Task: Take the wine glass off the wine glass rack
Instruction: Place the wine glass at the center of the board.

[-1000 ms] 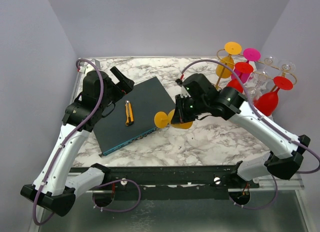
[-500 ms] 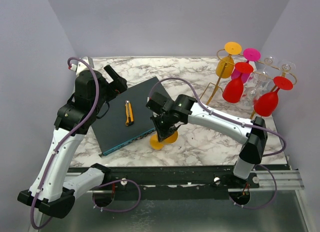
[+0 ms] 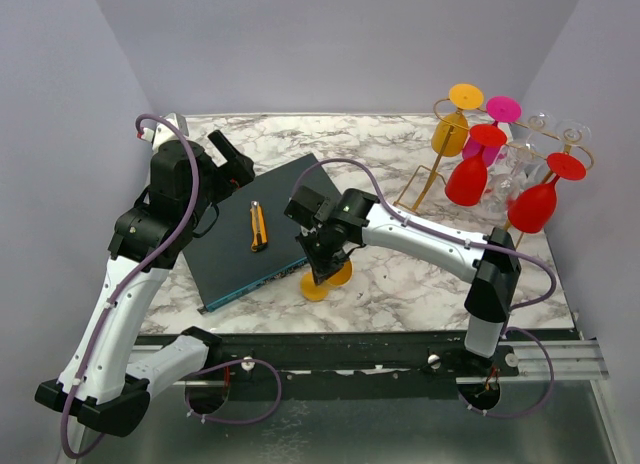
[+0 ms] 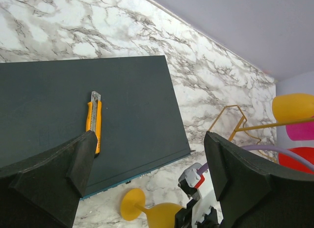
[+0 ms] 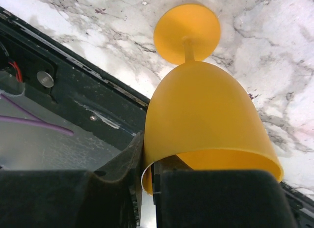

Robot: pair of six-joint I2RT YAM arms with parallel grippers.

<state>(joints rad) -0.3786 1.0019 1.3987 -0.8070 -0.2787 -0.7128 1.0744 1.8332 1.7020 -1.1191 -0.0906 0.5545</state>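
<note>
A yellow wine glass (image 3: 322, 284) stands on its foot on the marble near the front, just off the dark mat's corner. My right gripper (image 3: 326, 260) is above it, its fingers pinching the bowl's rim, one inside and one outside. The right wrist view looks down the yellow wine glass (image 5: 206, 120) to its foot, with the right gripper (image 5: 149, 164) on the rim. The gold wine glass rack (image 3: 428, 176) stands at the back right with several coloured and clear glasses hanging on it. My left gripper (image 3: 230, 159) hovers open over the mat's far end, holding nothing.
A dark mat (image 3: 240, 249) lies left of centre with an orange utility knife (image 3: 259, 227) on it, and that knife (image 4: 94, 121) also shows in the left wrist view. The table's black front rail (image 3: 330, 349) runs just in front of the glass.
My right arm moved down, slightly left and toward the front with the yellow glass, setting it on its foot. The left arm shifted slightly left earlier, then stayed.
</note>
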